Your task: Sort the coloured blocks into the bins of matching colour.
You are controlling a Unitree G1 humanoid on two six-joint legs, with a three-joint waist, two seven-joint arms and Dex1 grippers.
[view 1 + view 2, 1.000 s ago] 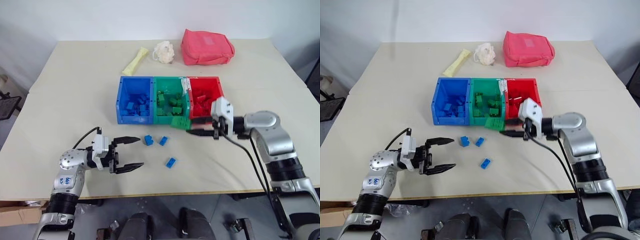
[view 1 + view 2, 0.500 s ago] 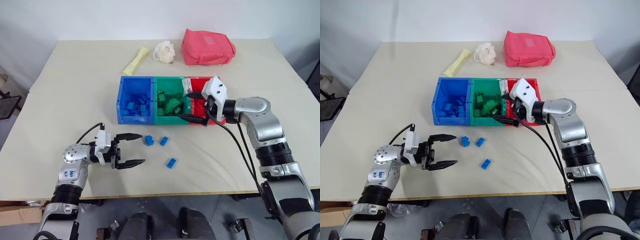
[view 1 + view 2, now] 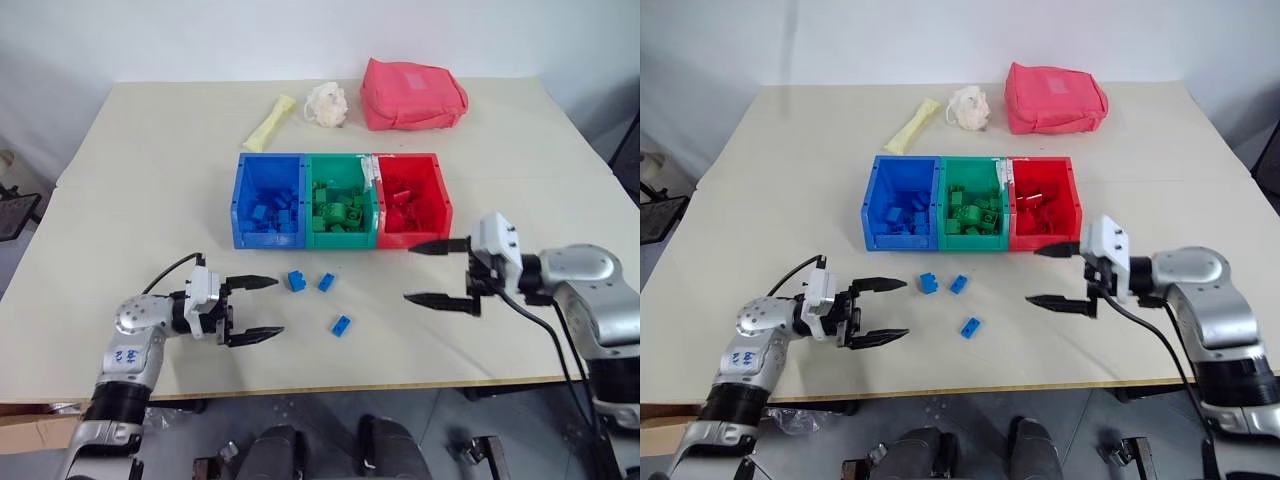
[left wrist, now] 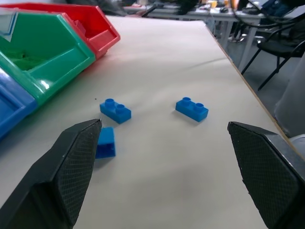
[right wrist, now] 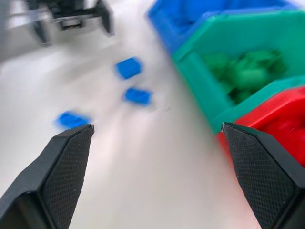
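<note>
Presently, three blue blocks were left loose on the table (image 3: 120, 170), in front of the joined bins (image 3: 340, 238). The left gripper (image 3: 262, 308) was held level just above the tabletop, jaws spread wide and nothing between them. Nearest its fingertips lay the first blue block (image 3: 297, 281), just ahead and slightly toward the bins; a second blue block (image 3: 327, 282) sat just beyond that, and a third blue block (image 3: 342, 325) lay farther out, toward the near edge. The right gripper (image 3: 440, 272) was likewise spread wide and empty, pointing in from the opposite side, in front of the red bin (image 3: 412, 200).

Judged best: the nearest block to be taken first, jaws brought squarely astride it and lowered until the pads flanked its sides, then closed gently. The blue bin (image 3: 270, 198) lay ahead of the left gripper, so a short lift over its front wall was thought sufficient. Risk noted: the neighbouring block being nudged.
</note>
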